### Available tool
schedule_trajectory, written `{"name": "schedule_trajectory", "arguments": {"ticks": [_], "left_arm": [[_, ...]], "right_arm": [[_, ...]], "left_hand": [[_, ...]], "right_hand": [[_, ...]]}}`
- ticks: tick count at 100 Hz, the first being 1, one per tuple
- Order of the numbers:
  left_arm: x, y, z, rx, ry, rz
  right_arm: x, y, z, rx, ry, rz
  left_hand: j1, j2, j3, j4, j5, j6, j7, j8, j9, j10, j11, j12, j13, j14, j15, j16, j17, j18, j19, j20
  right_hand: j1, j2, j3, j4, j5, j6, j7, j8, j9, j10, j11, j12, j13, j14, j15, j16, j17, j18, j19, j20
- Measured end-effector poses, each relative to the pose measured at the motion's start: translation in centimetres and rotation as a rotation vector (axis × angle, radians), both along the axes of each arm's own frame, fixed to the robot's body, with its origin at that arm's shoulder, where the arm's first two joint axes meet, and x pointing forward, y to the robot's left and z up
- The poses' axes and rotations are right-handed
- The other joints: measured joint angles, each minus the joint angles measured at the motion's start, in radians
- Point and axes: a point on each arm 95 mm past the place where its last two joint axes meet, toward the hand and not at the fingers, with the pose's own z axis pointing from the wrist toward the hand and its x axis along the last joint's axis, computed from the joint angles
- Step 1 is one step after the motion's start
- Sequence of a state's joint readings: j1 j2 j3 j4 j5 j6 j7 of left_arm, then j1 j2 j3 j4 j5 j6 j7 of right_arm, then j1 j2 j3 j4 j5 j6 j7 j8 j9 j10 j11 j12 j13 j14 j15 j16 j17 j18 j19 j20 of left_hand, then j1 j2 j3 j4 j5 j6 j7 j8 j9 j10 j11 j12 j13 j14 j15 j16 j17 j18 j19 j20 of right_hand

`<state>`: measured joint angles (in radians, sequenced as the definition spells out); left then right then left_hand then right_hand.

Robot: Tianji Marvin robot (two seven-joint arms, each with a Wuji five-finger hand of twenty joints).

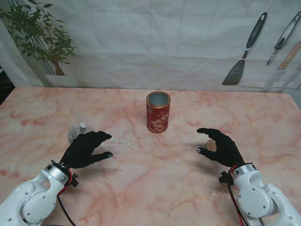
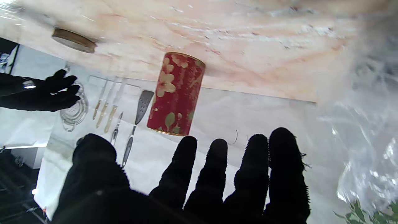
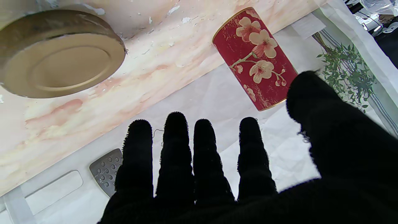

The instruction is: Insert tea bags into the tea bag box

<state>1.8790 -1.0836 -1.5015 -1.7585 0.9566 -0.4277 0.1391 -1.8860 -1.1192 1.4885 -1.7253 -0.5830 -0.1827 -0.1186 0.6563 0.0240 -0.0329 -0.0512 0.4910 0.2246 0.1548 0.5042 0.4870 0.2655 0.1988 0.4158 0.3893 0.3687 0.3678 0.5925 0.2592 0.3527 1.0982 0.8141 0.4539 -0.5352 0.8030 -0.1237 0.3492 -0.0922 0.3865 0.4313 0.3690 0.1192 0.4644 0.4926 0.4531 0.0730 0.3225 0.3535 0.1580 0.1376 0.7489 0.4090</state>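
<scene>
Black-gloved hands, fingers [image 1: 104, 137] spread

**Robot body: appearance**

Both arms white, glossy, rounded shells with bulbous joints. Left hand [image 1: 86, 149] and right hand [image 1: 221, 146] covered in black knitted gloves; fuzzy fibres show along the fingers [image 3: 175, 146] in the right wrist view, a loose thread on the left glove's edge. Silver metal ring at each wrist. Red and black cables [image 1: 230, 186] loop at the wrists and trail along the forearms.
</scene>
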Motion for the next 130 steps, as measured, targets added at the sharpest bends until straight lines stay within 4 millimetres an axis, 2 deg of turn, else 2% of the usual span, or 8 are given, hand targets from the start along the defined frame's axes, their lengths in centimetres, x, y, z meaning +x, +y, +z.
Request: {"name": "schedule_trajectory", "arguments": {"ticks": [16, 32, 47, 51, 60, 69, 80, 130], "left_arm": [[1.0, 0.8, 2.5, 0.051, -0.039, 0.051], [2.2, 1.5, 3.5, 0.106, -0.076, 0.14], [3.2, 1.9, 4.1, 0.145, -0.11, 0.193], [3.6, 2.0, 4.1, 0.174, -0.121, 0.225], [4.4, 2.4, 4.1, 0.242, -0.167, 0.297], [5.0, 2.7, 4.0, 0.254, -0.188, 0.343], [5.6, 2.9, 3.9, 0.33, -0.216, 0.409], [6.7, 3.8, 2.5, 0.624, -0.251, 0.557]], "right_arm": [[0.0, -0.1, -0.2, -0.002, 0.005, -0.009], [0.0, -0.2, -0.3, 0.005, 0.011, -0.014], [-0.1, -0.3, -0.5, 0.012, 0.017, -0.017], [-0.1, -0.3, -0.6, 0.016, 0.019, -0.018], [-0.1, -0.3, -0.7, 0.024, 0.023, -0.022], [-0.2, -0.4, -0.9, 0.029, 0.028, -0.025], [-0.2, -0.4, -1.0, 0.034, 0.034, -0.026], [-0.5, -0.3, -1.6, 0.053, 0.058, -0.027]], "left_hand": [[0.0, 0.0, 0.0, 0.0, 0.01, 0.008, 0.0, 0.009, 0.0, 0.003, 0.034, 0.054, 0.0, 0.022, 0.064, 0.113, 0.032, -0.035, 0.104, 0.069], [-0.024, 0.0, -0.003, 0.0, 0.01, 0.023, 0.0, 0.018, 0.0, 0.005, 0.069, 0.113, 0.0, 0.024, 0.122, 0.202, 0.073, -0.061, 0.191, 0.093], [-0.053, 0.0, -0.01, 0.0, 0.01, 0.046, 0.008, 0.059, 0.0, 0.005, 0.127, 0.194, 0.005, 0.025, 0.205, 0.318, 0.144, -0.119, 0.315, 0.105], [-0.053, 0.0, -0.009, 0.0, 0.01, 0.06, 0.02, 0.091, 0.0, 0.005, 0.154, 0.229, 0.026, 0.023, 0.256, 0.381, 0.185, -0.141, 0.37, 0.105], [-0.065, -0.012, -0.01, 0.0, 0.01, 0.084, 0.044, 0.182, 0.0, 0.005, 0.211, 0.299, 0.072, 0.006, 0.374, 0.517, 0.27, -0.181, 0.469, 0.047], [-0.071, -0.013, -0.004, 0.0, 0.01, 0.086, 0.076, 0.281, 0.0, 0.005, 0.268, 0.363, 0.1, -0.008, 0.431, 0.589, 0.342, -0.216, 0.532, -0.004], [-0.086, -0.014, -0.009, 0.0, 0.01, 0.094, 0.093, 0.35, 0.001, 0.005, 0.309, 0.399, 0.115, -0.017, 0.456, 0.615, 0.397, -0.285, 0.56, -0.037], [-0.14, -0.011, -0.01, 0.0, 0.063, 0.107, 0.123, 0.462, 0.035, 0.023, 0.375, 0.458, 0.194, -0.016, 0.53, 0.689, 0.499, -0.361, 0.622, -0.135]], "right_hand": [[0.0, 0.0, 0.0, 0.0, 0.0, 0.0, 0.0, 0.0, 0.0, 0.0, 0.0, 0.0, 0.0, 0.007, 0.0, 0.0, 0.0, -0.002, 0.0, 0.0], [0.0, 0.0, 0.0, 0.0, 0.0, 0.001, -0.001, 0.0, 0.0, 0.001, 0.0, 0.0, 0.0, 0.008, 0.0, 0.0, 0.0, -0.006, -0.001, 0.009], [0.002, 0.0, -0.014, 0.0, 0.0, 0.002, -0.001, 0.0, 0.0, 0.001, 0.0, 0.0, 0.0, 0.008, 0.0, 0.0, 0.0, -0.007, -0.002, 0.014], [0.01, 0.0, -0.007, 0.0, 0.0, 0.002, -0.002, 0.0, 0.0, 0.001, 0.0, 0.0, 0.0, 0.008, 0.0, 0.0, 0.0, -0.007, -0.002, 0.014], [0.01, 0.0, -0.012, 0.0, 0.0, 0.004, -0.002, 0.0, 0.0, 0.001, 0.0, 0.0, 0.0, 0.008, 0.0, 0.0, 0.0, -0.007, -0.002, 0.021], [0.01, 0.0, -0.012, 0.0, 0.0, 0.012, -0.002, 0.0, 0.0, 0.001, 0.0, 0.0, 0.0, 0.008, 0.0, 0.0, 0.0, -0.007, -0.003, 0.022], [0.01, 0.0, -0.012, 0.0, 0.0, 0.012, -0.002, 0.0, 0.0, 0.002, 0.0, 0.0, 0.0, 0.008, 0.0, 0.0, 0.0, -0.007, -0.006, 0.023], [0.01, 0.0, -0.021, 0.0, 0.0, 0.013, -0.008, 0.0, -0.003, 0.003, 0.0, 0.0, -0.017, 0.008, 0.0, 0.0, -0.01, -0.007, -0.024, 0.024]]}}
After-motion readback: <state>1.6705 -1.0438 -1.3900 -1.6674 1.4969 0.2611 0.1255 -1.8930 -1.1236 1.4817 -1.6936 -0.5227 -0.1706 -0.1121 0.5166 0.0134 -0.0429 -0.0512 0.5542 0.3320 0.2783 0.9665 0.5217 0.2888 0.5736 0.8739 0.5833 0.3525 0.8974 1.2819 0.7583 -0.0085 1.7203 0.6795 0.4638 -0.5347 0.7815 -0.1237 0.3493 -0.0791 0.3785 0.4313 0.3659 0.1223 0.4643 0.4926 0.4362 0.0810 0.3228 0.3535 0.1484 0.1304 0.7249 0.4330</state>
